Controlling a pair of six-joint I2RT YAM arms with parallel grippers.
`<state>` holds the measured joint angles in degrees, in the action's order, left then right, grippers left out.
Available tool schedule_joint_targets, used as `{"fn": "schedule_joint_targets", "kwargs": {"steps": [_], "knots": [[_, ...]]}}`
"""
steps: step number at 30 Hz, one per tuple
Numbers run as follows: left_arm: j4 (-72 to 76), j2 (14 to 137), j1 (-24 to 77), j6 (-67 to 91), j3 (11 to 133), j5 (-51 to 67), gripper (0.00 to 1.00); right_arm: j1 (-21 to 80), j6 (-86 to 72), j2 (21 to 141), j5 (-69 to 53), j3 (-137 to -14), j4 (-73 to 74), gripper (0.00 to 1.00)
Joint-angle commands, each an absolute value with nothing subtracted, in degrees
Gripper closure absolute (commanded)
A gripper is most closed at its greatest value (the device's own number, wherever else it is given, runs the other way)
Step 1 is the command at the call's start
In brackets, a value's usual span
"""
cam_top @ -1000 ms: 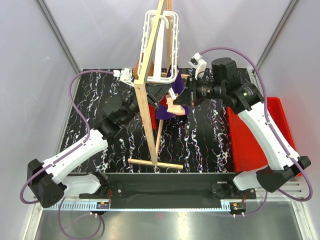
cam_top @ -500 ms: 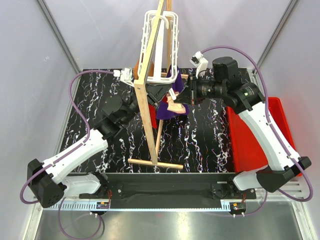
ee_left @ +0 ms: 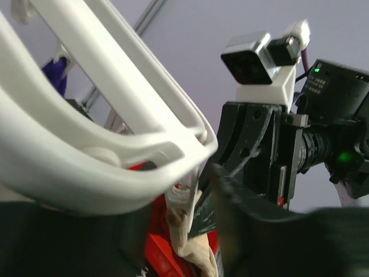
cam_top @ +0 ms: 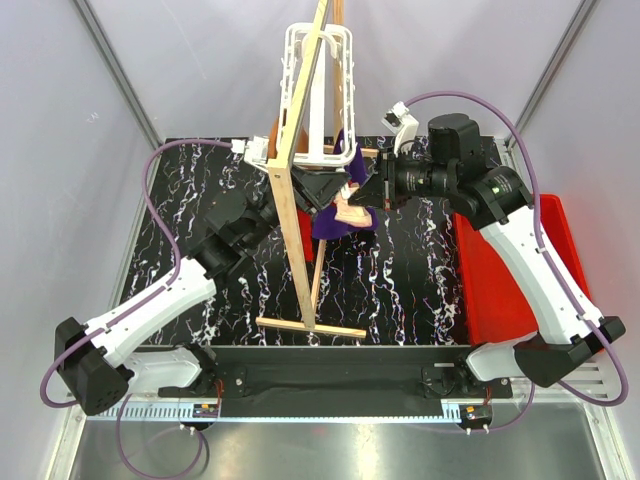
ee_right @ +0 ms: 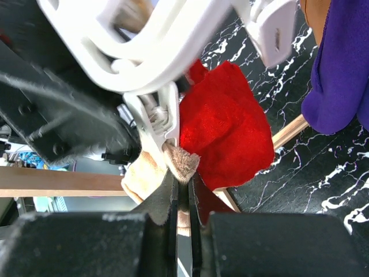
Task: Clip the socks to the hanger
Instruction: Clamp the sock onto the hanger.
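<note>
Edging slightly rightward since a second ago, the right gripper (ee_right: 183, 183) has its jaws pressed almost together on the frayed beige cuff of the sock (ee_right: 222, 138), with only a thin slit between them. That cuff sits right at the jaw tips, touching the lower end of a white clip (ee_right: 160, 115) that dangles from the hanger (ee_right: 155, 40); whether the clip bites the cloth I cannot tell. A separate red cloth hangs just to the right, above the black marbled counter (ee_right: 323, 173). A purple cloth (ee_right: 340, 63) hangs at the upper right, cut off at the edge of view. Behind the cuff runs a bar of the wooden stand (ee_right: 52, 182). The left gripper (cam_top: 316, 187) is close against the hanger from the other side. Its own camera shows only dark blurred fingers beneath a thick white bar, so I cannot tell how its jaws stand or whether they hold anything
</note>
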<state>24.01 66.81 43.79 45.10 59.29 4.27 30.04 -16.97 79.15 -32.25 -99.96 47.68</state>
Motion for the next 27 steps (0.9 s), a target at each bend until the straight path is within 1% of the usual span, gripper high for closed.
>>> {"fn": "schedule_joint_targets", "kwargs": {"steps": [1, 2, 3, 5, 6, 7, 9, 10, 12, 13, 16, 17, 19, 20, 22, 23, 24, 27], "knots": [[23.4, 66.3, 44.1, 45.0, 60.4, 6.2, 0.43, 30.1, -17.5, 77.1, -33.7, -101.3, 44.4, 0.98], [23.6, 66.2, 44.1, 45.1, 60.2, 6.2, 0.39, 30.1, -17.6, 77.2, -34.2, -101.2, 44.1, 0.97], [23.6, 66.2, 44.0, 45.1, 60.1, 6.2, 0.32, 30.1, -17.7, 77.2, -34.4, -101.1, 44.0, 0.97], [23.6, 66.1, 44.0, 44.9, 60.1, 6.9, 0.25, 30.1, -17.8, 77.3, -34.5, -100.8, 43.6, 0.96], [23.6, 66.0, 44.1, 44.7, 60.1, 7.1, 0.22, 30.1, -17.9, 77.3, -34.5, -100.7, 43.5, 0.92], [23.6, 65.8, 43.9, 44.7, 60.1, 7.4, 0.15, 30.1, -17.8, 77.3, -34.5, -100.5, 43.5, 0.89], [22.9, 65.4, 43.9, 44.1, 59.9, 7.6, 0.07, 30.1, -17.9, 77.4, -34.2, -100.2, 43.6, 0.81], [22.2, 64.7, 43.8, 43.9, 59.9, 7.8, 0.01, 30.1, -17.9, 77.4, -33.8, -100.1, 43.6, 0.69], [19.1, 63.8, 43.6, 42.5, 59.9, 7.7, 0.01, 30.1, -17.8, 77.4, -32.8, -99.6, 44.0, 0.57], [18.0, 63.3, 43.6, 41.8, 59.8, 7.9, 0.01, 30.1, -17.6, 77.3, -32.4, -99.4, 44.2, 0.47], [14.3, 60.5, 43.3, 39.4, 58.9, 8.8, 0.01, 30.1, -17.5, 77.1, -30.2, -98.6, 44.8, 0.36], [13.3, 58.9, 43.2, 38.2, 58.7, 9.0, 0.01, 30.1, -17.5, 77.2, -28.3, -98.4, 45.5, 0.31], [9.5, 57.4, 43.2, 37.1, 58.7, 8.9, 0.01, 30.1, -17.4, 77.3, -26.1, -98.0, 46.5, 0.28], [8.2, 56.4, 43.3, 36.0, 58.5, 8.6, 0.01, 30.1, -17.3, 77.1, -24.4, -97.4, 46.9, 0.24], [4.1, 53.7, 43.2, 34.6, 58.4, 7.5, 0.01, 30.1, -17.3, 76.8, -22.6, -96.4, 48.0, 0.2], [1.0, 52.7, 43.2, 33.2, 58.4, 6.7, 0.01, 30.1, -17.3, 76.4, -21.5, -95.0, 48.2, 0.2], [0.0, 50.7, 43.2, 32.5, 58.4, 4.2, 0.01, 30.1, -17.3, 76.1, -21.1, -94.2, 48.3, 0.15], [-6.7, 47.8, 43.2, 30.6, 58.2, 0.4, 0.01, 30.1, -17.5, 75.0, -19.4, -90.7, 48.3, 0.14]]}}
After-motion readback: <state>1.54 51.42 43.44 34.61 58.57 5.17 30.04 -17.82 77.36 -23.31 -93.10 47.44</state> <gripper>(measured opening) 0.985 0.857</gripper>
